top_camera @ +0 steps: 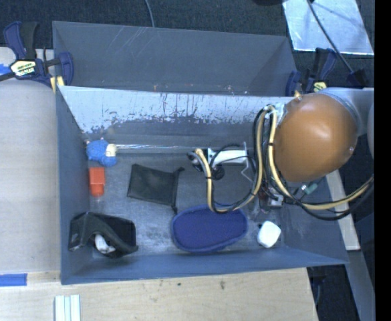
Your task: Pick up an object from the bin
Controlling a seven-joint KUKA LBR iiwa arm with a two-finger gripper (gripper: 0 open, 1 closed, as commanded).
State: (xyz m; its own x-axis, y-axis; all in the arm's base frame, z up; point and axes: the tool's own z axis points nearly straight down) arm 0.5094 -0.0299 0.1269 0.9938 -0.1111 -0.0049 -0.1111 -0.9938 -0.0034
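A dark part of my gripper (269, 198) shows under the arm's cover, low at the bin's right side. Just below it lies a small white rounded piece (269, 234) near the front wall. To its left rests a flat dark-blue oval pad (208, 229). Further left, a black square cloth-like piece (152, 182) lies flat on the floor. Nothing is visible held by the gripper.
An orange block (97, 180) and a blue-and-white toy (101, 152) lie at the left. A black object with a white part (103, 235) sits in the front left corner. Yellow and black cables loop from the arm over the bin's middle right, around a white-and-black piece (222, 157).
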